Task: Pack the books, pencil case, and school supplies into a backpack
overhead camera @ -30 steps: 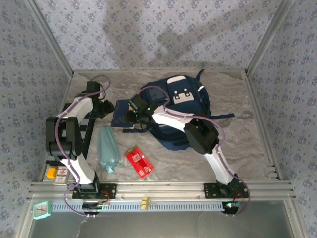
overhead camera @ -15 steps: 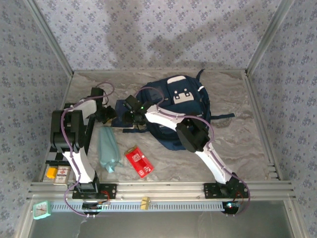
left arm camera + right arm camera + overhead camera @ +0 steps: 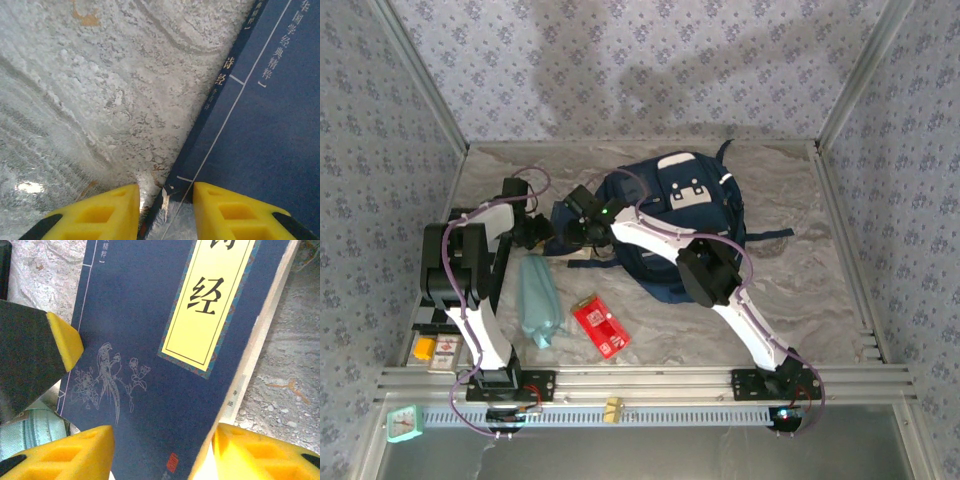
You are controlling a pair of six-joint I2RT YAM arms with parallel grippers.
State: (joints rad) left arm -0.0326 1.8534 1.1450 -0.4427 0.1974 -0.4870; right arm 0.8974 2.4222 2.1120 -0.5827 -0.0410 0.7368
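Right wrist view: the right gripper [image 3: 162,442] straddles the navy book's long page edge, fingers apart, 1 over the cover and 1 just outside; I cannot tell whether they press it.

The book's long axis runs away from this gripper, tilted slightly right, with the yellow label [image 3: 215,305] toward the far end. In the left wrist view the left gripper [image 3: 165,200] stands fingers apart with the book's spine corner in the gap and bare table [image 3: 75,75] beside 1 finger, so nothing is clamped. Top external places both grippers at the book, just left of the backpack [image 3: 680,215]; the pencil case [image 3: 537,300] lies nearer the bases.
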